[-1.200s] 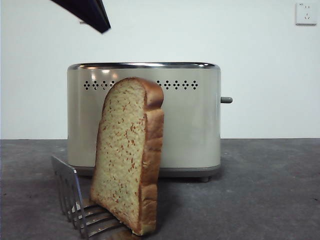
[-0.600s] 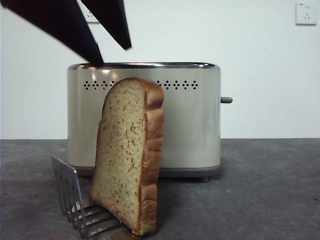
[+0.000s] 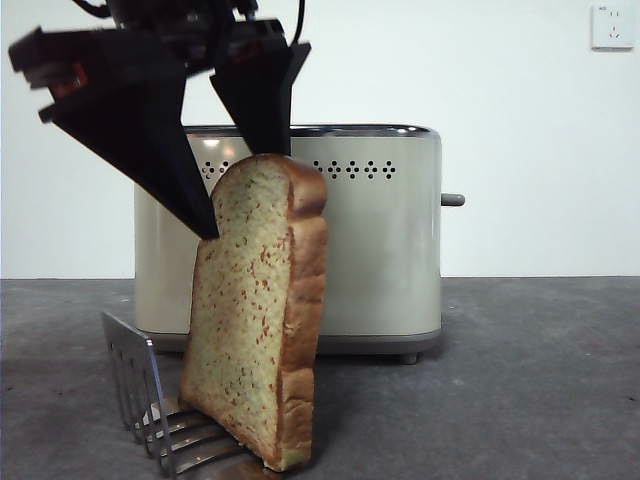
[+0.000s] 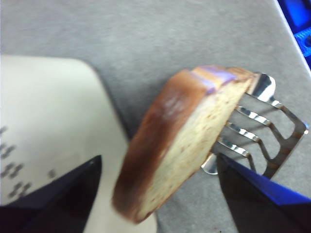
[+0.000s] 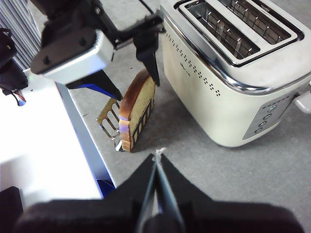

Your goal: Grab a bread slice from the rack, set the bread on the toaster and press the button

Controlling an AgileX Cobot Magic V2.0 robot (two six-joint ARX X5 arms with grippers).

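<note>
The slice of bread (image 3: 255, 320) stands upright in the steel rack (image 3: 140, 390), in front of the cream toaster (image 3: 380, 250). My left gripper (image 3: 238, 190) has come in from the upper left. It is open, with one jaw on each side of the slice's domed top. In the left wrist view the slice (image 4: 175, 141) sits between the gripper's (image 4: 159, 158) two spread jaws, with the rack (image 4: 262, 131) behind it. The grey button (image 3: 453, 200) sticks out of the toaster's narrow right side. My right gripper (image 5: 158, 158) is shut and empty, held high and away from the toaster (image 5: 233, 73).
A white wall socket (image 3: 612, 27) is at the upper right. The toaster's two slots (image 5: 243, 29) are open on top. A white and blue surface (image 5: 43, 145) borders the table beside the rack (image 5: 109, 119). Grey tabletop (image 3: 540, 380) lies to the toaster's right.
My left gripper has come down from the top left corner and now straddles the top of the slice with its jaws spread. The bread, rack and toaster have not moved.
</note>
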